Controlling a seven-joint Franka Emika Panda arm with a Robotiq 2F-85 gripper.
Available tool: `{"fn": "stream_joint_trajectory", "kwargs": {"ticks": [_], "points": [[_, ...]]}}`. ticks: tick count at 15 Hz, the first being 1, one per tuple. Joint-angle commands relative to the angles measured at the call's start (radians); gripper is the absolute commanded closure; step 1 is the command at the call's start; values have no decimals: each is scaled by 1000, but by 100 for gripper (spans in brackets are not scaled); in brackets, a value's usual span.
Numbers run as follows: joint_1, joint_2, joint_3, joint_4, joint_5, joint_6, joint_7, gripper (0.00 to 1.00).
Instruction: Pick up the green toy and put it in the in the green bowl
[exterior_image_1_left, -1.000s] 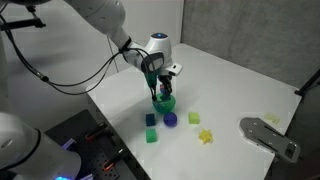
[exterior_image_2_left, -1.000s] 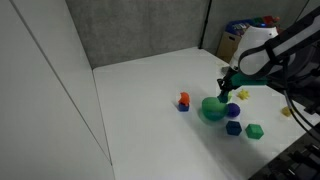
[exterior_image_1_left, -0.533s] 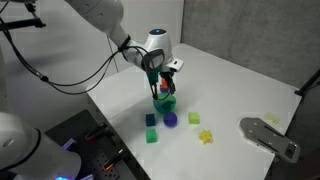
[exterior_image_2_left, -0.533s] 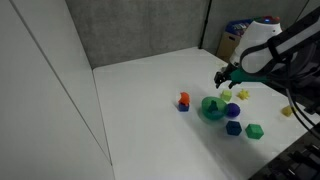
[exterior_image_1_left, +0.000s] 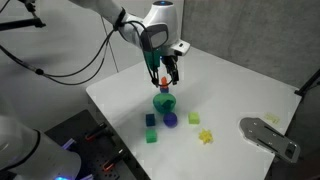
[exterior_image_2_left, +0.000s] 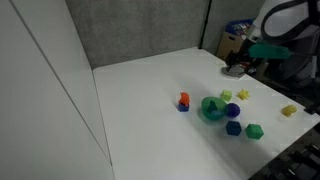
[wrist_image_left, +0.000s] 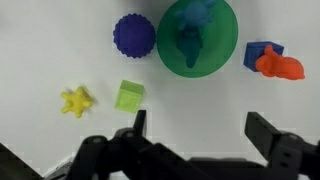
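The green bowl sits at the top of the wrist view, and the dark teal green toy lies inside it. Both exterior views show the bowl on the white table. My gripper is open, its jaws wide apart over bare table with nothing between them. It hangs well above the bowl in an exterior view, and up and toward the far right of the bowl in an exterior view.
Around the bowl lie a purple ball, a lime block, a yellow star and an orange toy by a blue block. A blue cube, a green cube and a grey device lie nearer the table edge.
The gripper has opened and let go of the green toy, which now lies in the bowl. The gripper has risen away from the bowl.
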Motion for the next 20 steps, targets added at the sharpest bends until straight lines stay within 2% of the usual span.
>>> {"fn": "stream_joint_trajectory", "kwargs": {"ticks": [1, 5, 10, 14, 20], "points": [[-55, -149, 32, -35, -38, -153, -43, 0], [-101, -295, 57, -51, -93, -317, -86, 0], [-155, -487, 63, -110, -74, -474, -254, 0], [-159, -604, 69, -132, -74, -594, -399, 0], [-157, -687, 95, -129, -75, -679, -437, 0]]}}
